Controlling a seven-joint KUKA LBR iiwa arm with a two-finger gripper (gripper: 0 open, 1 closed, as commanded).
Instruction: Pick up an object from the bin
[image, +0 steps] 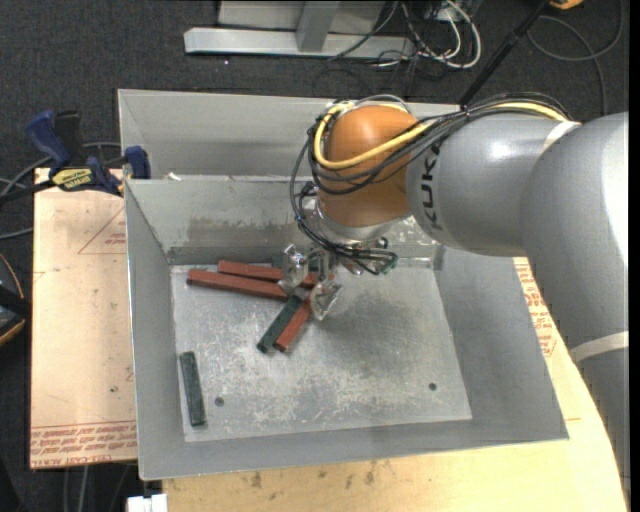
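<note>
My gripper (311, 280) is down among a small cluster of flat bars in the middle of the bin, and it is open. One fingertip (296, 263) is up-left and the other (325, 296) down-right. Between them lies the upper end of a short red-brown bar (295, 328) that slants down-left. A dark green bar (279, 331) lies against that bar's left side. Two longer red-brown bars (235, 284) (250, 269) run leftward from under the gripper. Where the bars meet is hidden by the gripper.
A separate dark green bar (191, 388) lies near the bin's front left corner. The arm with its orange wrist cover comes in from the right and overhangs the back middle of the bin.
</note>
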